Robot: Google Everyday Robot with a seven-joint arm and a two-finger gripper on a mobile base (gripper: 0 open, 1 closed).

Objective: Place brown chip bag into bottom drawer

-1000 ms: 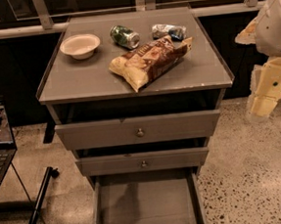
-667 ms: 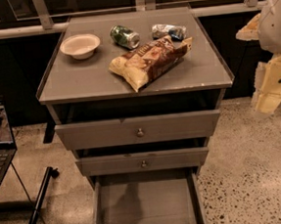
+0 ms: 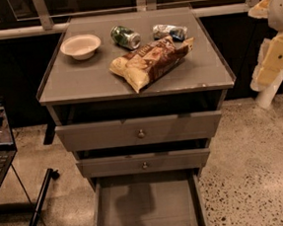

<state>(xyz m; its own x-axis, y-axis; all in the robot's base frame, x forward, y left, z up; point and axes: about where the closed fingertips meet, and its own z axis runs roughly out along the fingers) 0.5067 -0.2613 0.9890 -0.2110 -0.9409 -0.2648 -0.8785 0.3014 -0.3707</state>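
Your bottom drawer [image 3: 148,206] is pulled open and empty, but the brown chip bag [image 3: 149,61] lies untouched on the cabinet top [image 3: 79,78], so the whole pick and drop is left for you. The gripper [image 3: 271,60] hangs at the right edge, well apart from the bag, partly cut off, but it's open

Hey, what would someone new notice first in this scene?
The brown chip bag lies across the cabinet top, just in front of the cans. Below, the bottom drawer stands pulled open. The gripper hangs at the right edge, well clear of the bag.
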